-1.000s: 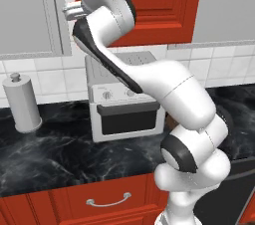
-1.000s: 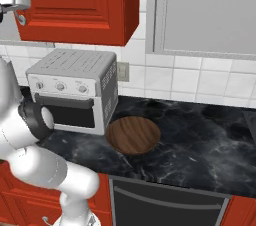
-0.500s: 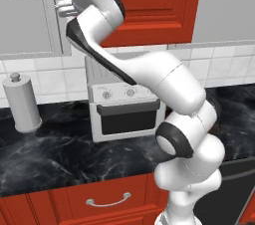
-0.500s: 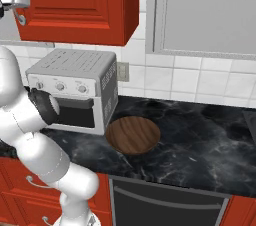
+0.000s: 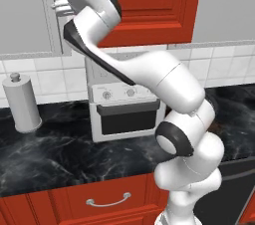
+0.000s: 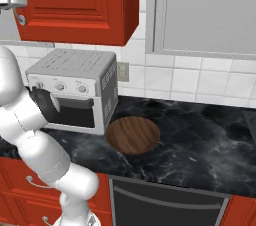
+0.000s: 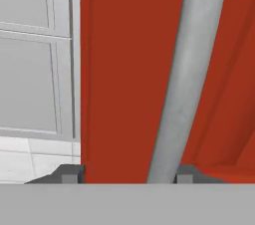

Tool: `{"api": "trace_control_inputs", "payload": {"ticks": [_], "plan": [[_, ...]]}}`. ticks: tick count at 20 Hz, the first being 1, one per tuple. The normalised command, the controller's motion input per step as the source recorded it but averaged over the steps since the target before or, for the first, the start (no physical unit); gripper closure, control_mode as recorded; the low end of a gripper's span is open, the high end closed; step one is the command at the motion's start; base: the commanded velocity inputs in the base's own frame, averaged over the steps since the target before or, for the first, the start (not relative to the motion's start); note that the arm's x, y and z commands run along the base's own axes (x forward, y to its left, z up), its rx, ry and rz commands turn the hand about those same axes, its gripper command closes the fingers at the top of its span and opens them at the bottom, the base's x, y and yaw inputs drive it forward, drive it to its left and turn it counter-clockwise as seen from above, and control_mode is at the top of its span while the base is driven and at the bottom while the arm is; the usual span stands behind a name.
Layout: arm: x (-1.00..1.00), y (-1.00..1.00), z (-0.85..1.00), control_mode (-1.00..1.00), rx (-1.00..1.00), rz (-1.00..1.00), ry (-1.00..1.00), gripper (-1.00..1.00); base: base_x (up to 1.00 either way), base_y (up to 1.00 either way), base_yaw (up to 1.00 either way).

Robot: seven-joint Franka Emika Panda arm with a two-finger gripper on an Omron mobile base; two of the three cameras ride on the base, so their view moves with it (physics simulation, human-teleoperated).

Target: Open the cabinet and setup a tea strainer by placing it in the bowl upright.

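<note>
The white arm is reaching up to the bright red wall cabinet [image 6: 75,5] with the recessed-panel door, which is hanging closed above the silver toaster oven [image 6: 75,90]. In the hand view, the end effector [image 7: 128,174] is sitting right at the long silver bar handle [image 7: 187,69]. Its two dark fingertips [image 7: 69,174] are standing on either side of the bar's lower end with a gap on the left side, so the jaws are not clamped yet.

The step in hand looks like grasping the handle to pull the door open. To do it well, the jaws should finish closing squarely on the bar. The pull should then follow the door's arc around its hinge.

The wide, shallow dark brown wooden bowl [image 6: 133,135] is waiting on the black marble tabletop [image 6: 200,135], just right of the oven. The tea strainer is presumably inside the shut cabinet.
</note>
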Motion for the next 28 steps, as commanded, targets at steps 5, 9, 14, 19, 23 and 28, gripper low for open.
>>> {"api": "trace_control_inputs", "payload": {"ticks": [5,9,14,19,23,28], "plan": [[0.13,0.0,-0.15,-1.0,0.03,0.01,-0.14,1.0,0.0,0.0,0.0],[-0.05,-0.16,-0.05,-1.0,0.11,0.05,-0.07,1.0,0.0,0.0,0.0],[-0.7,-0.51,0.0,-1.0,0.13,0.11,-0.09,1.0,0.0,0.0,0.0],[-1.0,-0.49,0.18,-1.0,0.1,0.3,-0.27,1.0,0.0,0.0,0.0],[-1.0,-0.79,0.58,-1.0,0.32,0.41,-0.01,1.0,0.0,0.0,0.0],[-0.99,-0.6,0.72,-1.0,0.17,0.37,0.0,1.0,0.0,0.0,0.0]]}}
